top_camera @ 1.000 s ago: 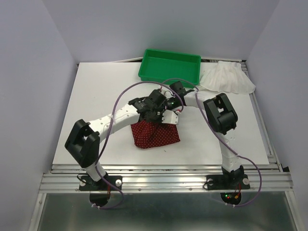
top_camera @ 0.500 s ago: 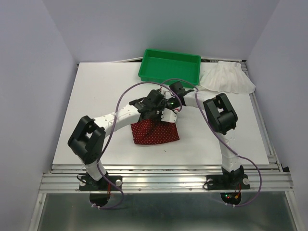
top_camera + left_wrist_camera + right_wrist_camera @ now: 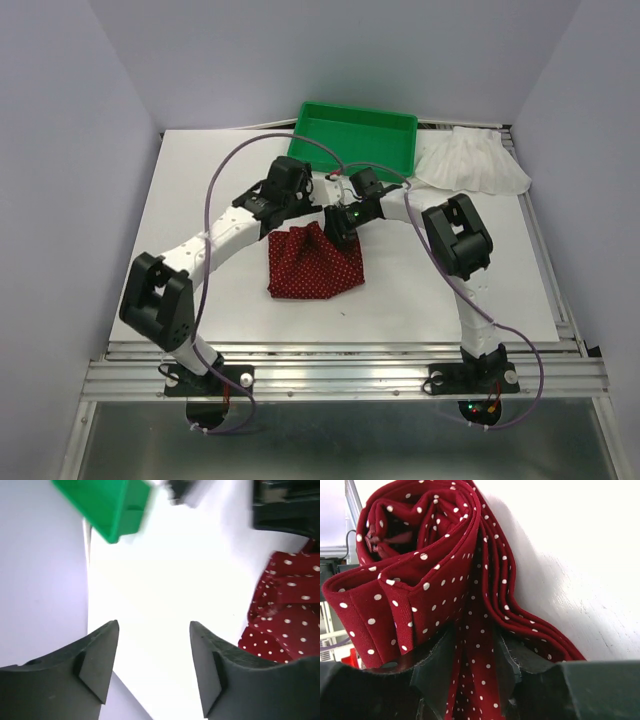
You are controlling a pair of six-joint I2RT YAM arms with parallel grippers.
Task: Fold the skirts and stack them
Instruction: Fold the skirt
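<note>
Nearer the arm bases than the rectangular green plastic tray [image 3: 352, 158], the dark red cloth skirt with tiny white dots [image 3: 312, 268] lies bunched on the white bench [image 3: 200, 190], well apart from the tray's front wall. Its edge nearest the tray is drawn up into a peak, and the right gripper [image 3: 470, 657] stands partly open around the cloth just right of that peak. In the right wrist view a strip of dotted cloth runs down between the two black fingers [image 3: 437, 662], with folded layers and a thick hem rolled up beside and above them. The rest of the red skirt spreads flat on the bench on the side away from the tray, its far edge roughly straight. The left gripper [image 3: 154, 652] hovers between the tray and the red skirt, toward the tray's left end. Its jaws stand wide over bare bench, and the red skirt shows at the right edge of its wrist view, touching neither finger. Just beside the tray's right end, the plain white ruffled skirt with pleated tiers [image 3: 472, 165] lies spread in a fan shape, apart from both arms
</note>
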